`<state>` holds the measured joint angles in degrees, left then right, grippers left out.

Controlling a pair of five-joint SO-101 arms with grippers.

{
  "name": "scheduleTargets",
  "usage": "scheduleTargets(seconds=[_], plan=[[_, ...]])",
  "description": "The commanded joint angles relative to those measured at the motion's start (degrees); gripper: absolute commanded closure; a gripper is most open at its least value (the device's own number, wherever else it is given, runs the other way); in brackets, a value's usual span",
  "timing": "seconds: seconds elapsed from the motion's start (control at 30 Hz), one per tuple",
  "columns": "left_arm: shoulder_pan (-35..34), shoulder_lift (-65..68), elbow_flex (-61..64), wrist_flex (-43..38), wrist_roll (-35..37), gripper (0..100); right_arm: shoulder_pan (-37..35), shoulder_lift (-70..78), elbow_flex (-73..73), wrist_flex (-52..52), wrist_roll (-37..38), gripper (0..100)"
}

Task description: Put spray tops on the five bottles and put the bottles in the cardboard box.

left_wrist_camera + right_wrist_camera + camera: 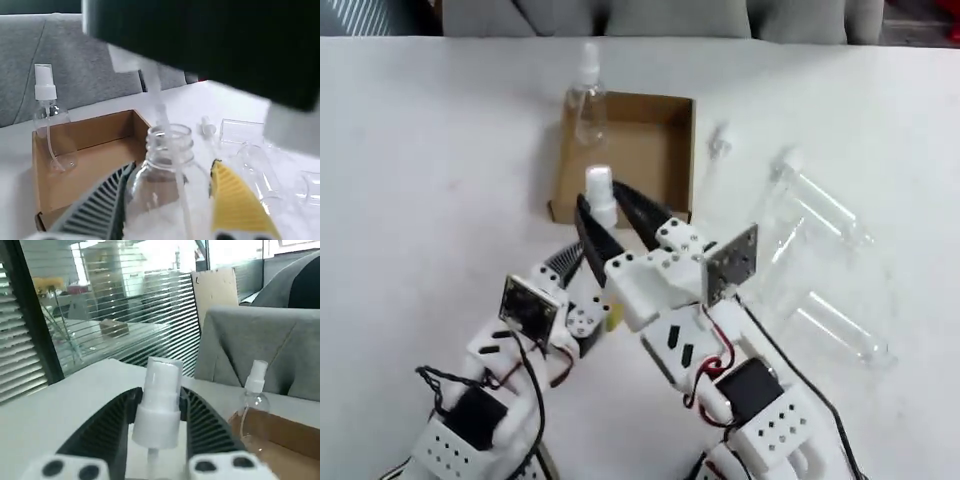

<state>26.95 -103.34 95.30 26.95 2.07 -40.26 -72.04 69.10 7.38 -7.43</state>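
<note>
My left gripper [170, 200] is shut on a clear open-necked bottle [167, 185], held upright between its grey ribbed finger and its yellow finger. Directly above, my right gripper [603, 202] [160, 407] is shut on a white spray top [599, 189] [160, 410]. The top's thin tube [170, 150] reaches down through the bottle's neck, with the cap still above the rim. The cardboard box [645, 150] [100, 165] lies just beyond. A bottle fitted with a spray top [587, 100] [49, 125] [254, 400] stands upright in its far left corner.
Several clear bottles [810, 205] [840, 335] without tops lie on the white table right of the box. A loose spray top [718, 140] [206, 127] rests between them and the box. A grey sofa runs along the table's far edge.
</note>
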Motion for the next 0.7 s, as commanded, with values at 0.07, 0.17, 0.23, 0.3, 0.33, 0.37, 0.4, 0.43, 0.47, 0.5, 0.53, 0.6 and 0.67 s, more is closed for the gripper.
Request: scheduleTargets(seconds=[0.07, 0.17, 0.23, 0.3, 0.33, 0.37, 0.4, 0.43, 0.47, 0.5, 0.53, 0.6, 0.67], plan=[[0.0, -1.1, -0.5, -1.4, 0.6, 98, -1.4, -0.9, -0.8, 2.5, -0.1, 97.6], [0.0, -1.1, -0.5, -1.5, 0.6, 98, -1.4, -0.9, -0.8, 4.8, -0.1, 93.0], [0.0, -1.1, -0.5, -1.5, 0.6, 98, -1.4, -0.9, -0.9, 6.5, -0.2, 86.5], [0.0, -1.1, -0.5, -1.5, 0.6, 98, -1.4, -0.9, -0.9, 7.2, -0.3, 81.3], [0.0, -1.1, -0.5, -1.5, 0.6, 98, -1.4, -0.9, -0.9, 7.1, -0.3, 80.3], [0.0, -1.1, -0.5, -1.5, 0.6, 98, -1.4, -1.0, -1.3, 7.2, -0.3, 80.0], [0.0, -1.1, -0.5, -1.5, 0.6, 98, -1.4, -1.0, -2.0, 7.4, -0.4, 80.0], [0.0, -1.1, -0.5, -1.4, 0.6, 98, -1.4, -1.0, -3.0, 8.2, -0.4, 80.0], [0.0, -1.1, -0.5, -1.4, 0.6, 98, -1.4, -1.0, -4.2, 9.5, -0.4, 80.0], [0.0, -1.1, -0.5, -1.4, 0.6, 98, -1.4, -1.0, -5.9, 10.9, -0.4, 80.0], [0.0, -1.1, -0.5, -1.3, 0.6, 98, -1.4, -1.0, -7.5, 12.5, -0.4, 80.0], [0.0, -1.1, -0.5, -1.3, 0.6, 98, -1.4, -0.9, -10.9, 15.2, -0.4, 79.9], [0.0, -1.1, -0.5, -1.3, 0.6, 98, -1.3, -0.9, -13.8, 16.4, -0.4, 80.0]])
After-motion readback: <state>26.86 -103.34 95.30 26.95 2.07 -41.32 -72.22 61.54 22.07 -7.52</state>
